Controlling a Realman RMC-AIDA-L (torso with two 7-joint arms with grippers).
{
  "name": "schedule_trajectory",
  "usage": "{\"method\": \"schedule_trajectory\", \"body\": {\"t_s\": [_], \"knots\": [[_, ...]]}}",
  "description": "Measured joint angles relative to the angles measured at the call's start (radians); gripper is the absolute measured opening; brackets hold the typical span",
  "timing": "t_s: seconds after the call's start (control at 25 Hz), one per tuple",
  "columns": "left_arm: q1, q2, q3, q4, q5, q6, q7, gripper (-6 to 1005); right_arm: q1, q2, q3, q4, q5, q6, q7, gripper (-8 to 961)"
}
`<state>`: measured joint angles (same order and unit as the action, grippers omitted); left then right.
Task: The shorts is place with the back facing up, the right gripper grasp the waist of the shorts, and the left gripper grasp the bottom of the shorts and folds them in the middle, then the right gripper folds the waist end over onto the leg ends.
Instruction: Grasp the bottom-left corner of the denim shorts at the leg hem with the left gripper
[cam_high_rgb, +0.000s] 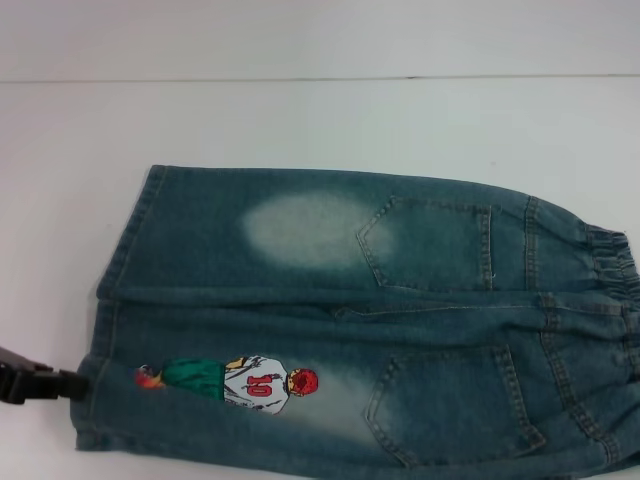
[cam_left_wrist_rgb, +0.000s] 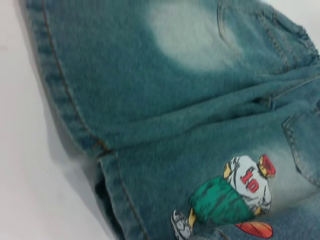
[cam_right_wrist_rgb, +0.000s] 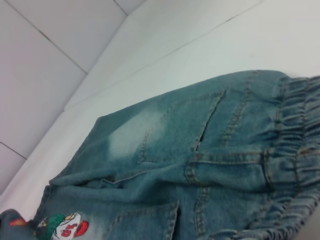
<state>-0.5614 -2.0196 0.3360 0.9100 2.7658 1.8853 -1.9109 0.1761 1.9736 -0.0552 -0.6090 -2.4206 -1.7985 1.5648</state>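
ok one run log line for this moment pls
shorts: flat, back up, unfolded | left gripper: at leg hem by print | right gripper: out of view | waist: grasped

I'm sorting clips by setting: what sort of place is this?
Probably a lab or test bench rather than a home: a plain white table, a bare pale panelled wall, and only denim shorts laid flat, with the left gripper at their hem.

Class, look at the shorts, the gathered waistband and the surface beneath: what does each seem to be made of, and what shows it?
The shorts: denim, by the look, blue-green with washed pale patches, orange double stitching and a printed player. The waistband: same denim, ruffled, probably elasticated. The table: smooth, matte white, hard; material unclear. The left tool, black, meets the leg hem.
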Motion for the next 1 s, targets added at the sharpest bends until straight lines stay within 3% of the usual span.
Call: {"method": "schedule_trajectory", "body": {"t_s": [0.68,1.0], "knots": [[0.007,0.012,-0.065,0.056,-0.129,-0.006,-0.012,48,0.044,-0.014,0.001,-0.051,0.058,-0.011,0.027,53],[0.012,0.010,-0.058,0.056,-0.125,-0.003,-0.029,53,0.052,-0.009,-0.006,-0.052,0.055,-0.005,0.029,53]]}}
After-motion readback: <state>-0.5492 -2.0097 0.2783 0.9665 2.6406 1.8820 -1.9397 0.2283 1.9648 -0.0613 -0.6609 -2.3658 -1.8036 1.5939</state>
